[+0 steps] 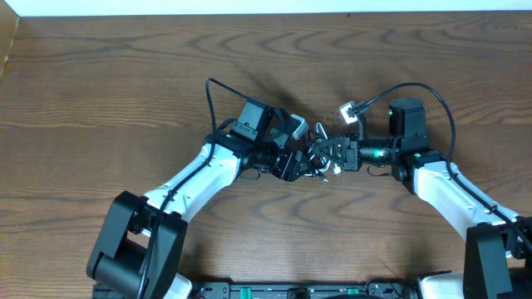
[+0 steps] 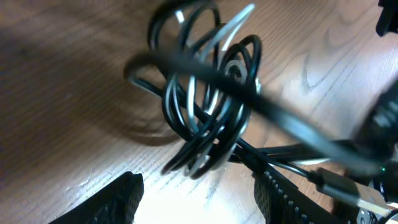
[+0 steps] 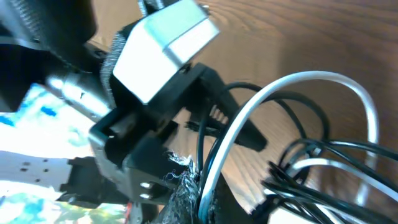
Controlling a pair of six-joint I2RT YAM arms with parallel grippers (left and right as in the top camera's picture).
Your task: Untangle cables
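Observation:
The white and black cables (image 1: pixel 321 154) lie tangled in one bundle at the table's middle, between my two grippers. In the left wrist view the bundle (image 2: pixel 211 106) is a stack of black and white loops held up off the wood, just ahead of my left gripper (image 2: pixel 199 190). That gripper's fingers are partly open with the ends of the loops between their tips. My right gripper (image 3: pixel 202 193) is shut on a white strand (image 3: pixel 298 81) and a black strand (image 3: pixel 205 124) side by side. Overhead, the left gripper (image 1: pixel 299 160) and right gripper (image 1: pixel 341 155) almost touch.
The wooden table (image 1: pixel 125 91) spreads all round. The left arm's wrist camera housing (image 3: pixel 165 37) sits close in front of the right gripper. Thick black arm wires (image 1: pixel 436 95) arch over the right arm and another (image 1: pixel 212 100) over the left arm.

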